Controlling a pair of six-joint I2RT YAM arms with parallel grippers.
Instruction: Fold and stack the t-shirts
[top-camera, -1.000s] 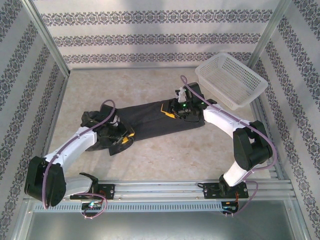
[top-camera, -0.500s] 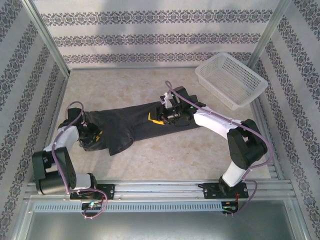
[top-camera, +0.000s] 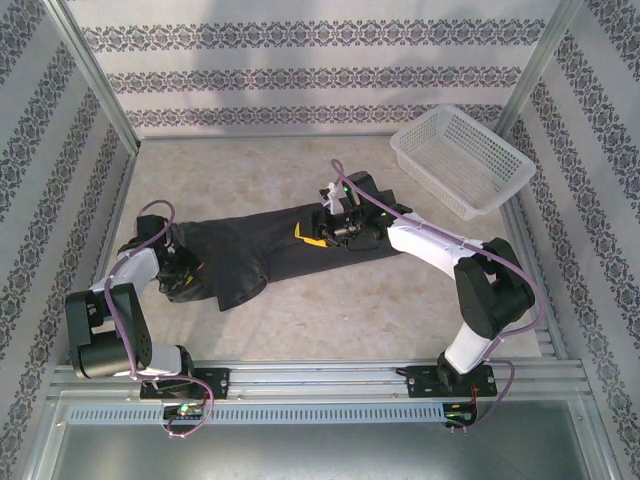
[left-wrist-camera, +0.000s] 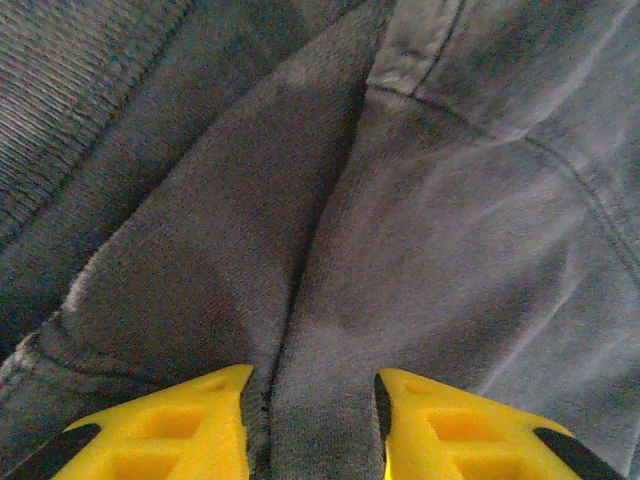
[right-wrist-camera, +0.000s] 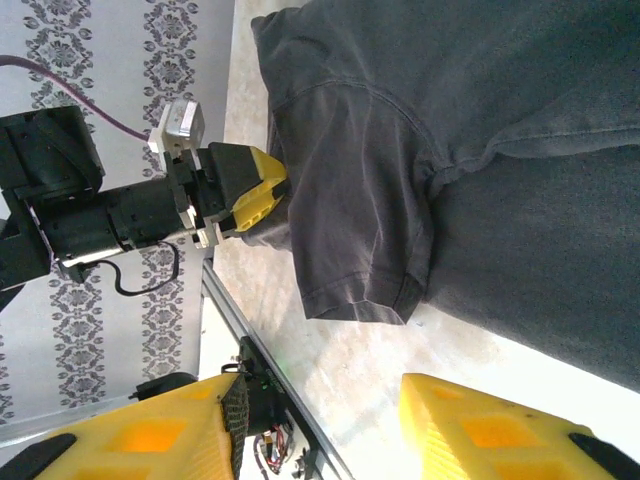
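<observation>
Now: my left gripper (left-wrist-camera: 312, 420) is part open about a ridge of the t-shirt (left-wrist-camera: 420, 260), presumably to pull it straight; my right gripper (right-wrist-camera: 320, 400) hovers above it, fingers apart.

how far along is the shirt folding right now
Early. Done: the t-shirt lies stretched out across the table, one sleeve sticking out loose. Under way: the left tool is part open about a ridge of cloth at one end, and the right tool hangs open over the other end. Left: the folds themselves, then the stacking.
</observation>
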